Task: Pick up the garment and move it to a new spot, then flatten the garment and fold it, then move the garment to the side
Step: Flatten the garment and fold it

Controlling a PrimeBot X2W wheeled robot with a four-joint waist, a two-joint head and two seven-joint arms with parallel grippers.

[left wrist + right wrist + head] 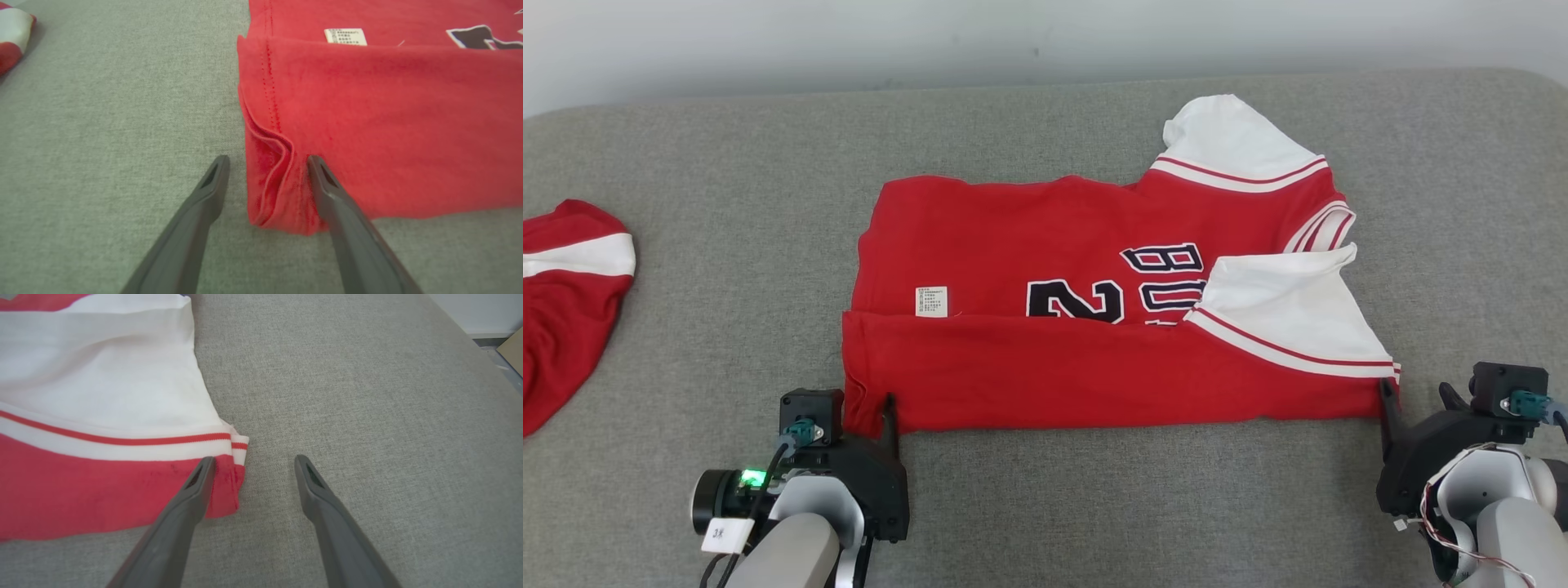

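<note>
Garment [1054,278] lying lengthwise left-right, white sleeves right, near edge folded over

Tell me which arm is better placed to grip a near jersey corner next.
Left, probably. The left gripper is open with the bunched near corner of the jersey filling its gap. The right gripper is open too, but only the hem's tip lies inside; most of its gap spans grey padding.

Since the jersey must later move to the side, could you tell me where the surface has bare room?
Bare: the wide grey surface between the jersey and the second red garment, and the far strip behind the jersey. Crowded: the jersey's near corners, where the open left end effector and right end effector sit.
</note>
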